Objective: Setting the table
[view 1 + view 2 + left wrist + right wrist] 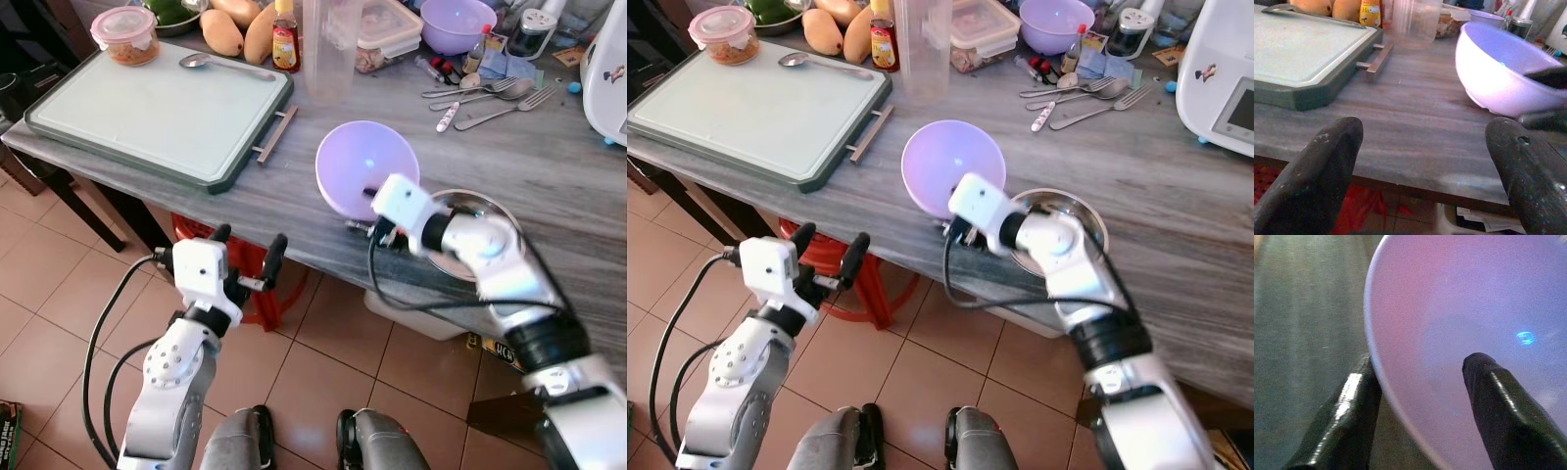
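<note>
Right gripper (370, 208) jaws astride lavender bowl (362, 162), steel bowl (468, 208) beside

Right gripper (370, 208) reaching forward, jaws apart; left gripper (247, 253) low, jaws spread.

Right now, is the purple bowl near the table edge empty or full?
Empty: the purple bowl shows only its bare inside. The right gripper straddles its rim, one finger inside, one outside.
</note>
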You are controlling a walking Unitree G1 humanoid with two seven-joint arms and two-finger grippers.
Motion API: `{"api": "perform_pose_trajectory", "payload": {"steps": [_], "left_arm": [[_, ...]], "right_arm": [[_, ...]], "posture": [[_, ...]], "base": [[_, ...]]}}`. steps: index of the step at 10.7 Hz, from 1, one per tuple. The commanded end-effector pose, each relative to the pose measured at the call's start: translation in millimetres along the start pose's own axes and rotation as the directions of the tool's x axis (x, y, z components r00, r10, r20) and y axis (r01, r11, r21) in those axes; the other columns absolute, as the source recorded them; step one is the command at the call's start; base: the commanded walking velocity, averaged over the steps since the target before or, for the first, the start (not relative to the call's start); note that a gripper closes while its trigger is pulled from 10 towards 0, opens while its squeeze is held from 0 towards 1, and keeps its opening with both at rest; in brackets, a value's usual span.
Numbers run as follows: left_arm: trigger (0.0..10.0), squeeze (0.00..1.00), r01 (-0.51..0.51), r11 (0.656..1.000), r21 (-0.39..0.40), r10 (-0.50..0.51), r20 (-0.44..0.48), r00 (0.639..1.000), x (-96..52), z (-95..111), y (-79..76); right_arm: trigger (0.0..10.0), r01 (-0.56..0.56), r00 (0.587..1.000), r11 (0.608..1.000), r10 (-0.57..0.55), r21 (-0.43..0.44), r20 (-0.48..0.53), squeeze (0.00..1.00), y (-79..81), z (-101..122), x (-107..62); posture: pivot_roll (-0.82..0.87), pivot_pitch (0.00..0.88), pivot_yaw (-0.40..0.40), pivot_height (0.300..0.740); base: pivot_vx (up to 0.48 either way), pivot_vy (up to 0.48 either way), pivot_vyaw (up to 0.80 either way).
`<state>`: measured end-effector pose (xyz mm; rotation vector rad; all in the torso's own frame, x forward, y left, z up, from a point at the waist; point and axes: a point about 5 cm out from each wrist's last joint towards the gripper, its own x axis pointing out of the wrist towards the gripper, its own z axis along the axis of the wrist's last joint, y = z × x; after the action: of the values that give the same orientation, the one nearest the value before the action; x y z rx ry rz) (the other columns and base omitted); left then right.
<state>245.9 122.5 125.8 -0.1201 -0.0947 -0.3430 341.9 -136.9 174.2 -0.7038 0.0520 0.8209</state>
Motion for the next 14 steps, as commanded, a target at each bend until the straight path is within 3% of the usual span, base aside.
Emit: {"api": "perform_pose_trajectory", "payload": {"steps": [1, 5, 9, 12, 14], "left_arm": [[10.0, 0.0, -0.003, 1.0, -0.007, 0.002, -0.029, 1.0, -1.2, -5, -0.3], [10.0, 0.0, -0.004, 1.0, -0.01, 0.004, -0.025, 1.0, 1.7, -6, -0.9], [10.0, 0.0, -0.006, 1.0, -0.012, 0.006, -0.03, 1.0, 1.9, -7, -0.1], [10.0, 0.0, -0.002, 1.0, -0.008, 0.001, -0.033, 0.999, 2.1, -8, 1.1], [10.0, 0.0, 0.001, 1.0, -0.006, -0.001, -0.034, 0.999, 2.6, -8, 1.9]], "right_arm": [[10.0, -0.012, 1.0, 1.0, 0.012, -0.019, -0.019, 1.0, -1.1, 0, -0.4], [10.0, 0.057, 0.998, 0.997, -0.057, -0.043, 0.016, 1.0, -19.5, 15, -4.2], [10.0, 0.149, 0.984, 0.986, -0.156, 0.075, 0.088, 1.0, -24.1, 26, -7.2], [10.0, 0.132, 0.977, 0.967, -0.164, 0.219, 0.137, 1.0, -13.3, 28, -10.2], [10.0, 0.101, 0.983, 0.96, -0.137, 0.263, 0.125, 1.0, -2.4, 22, -12.5]], "posture": [[-0.03, 0.182, 0.008, 0.74], [-0.04, 0.172, 0.005, 0.74], [-0.04, 0.168, 0.006, 0.74], [-0.05, 0.164, 0.009, 0.74], [-0.05, 0.161, 0.011, 0.74]], "base": [[0.0, 0.0, 0.0], [0.0, 0.0, 0.0], [0.0, 0.0, 0.0], [0.0, 0.0, 0.0], [0.0, 0.0, 0.0]]}}
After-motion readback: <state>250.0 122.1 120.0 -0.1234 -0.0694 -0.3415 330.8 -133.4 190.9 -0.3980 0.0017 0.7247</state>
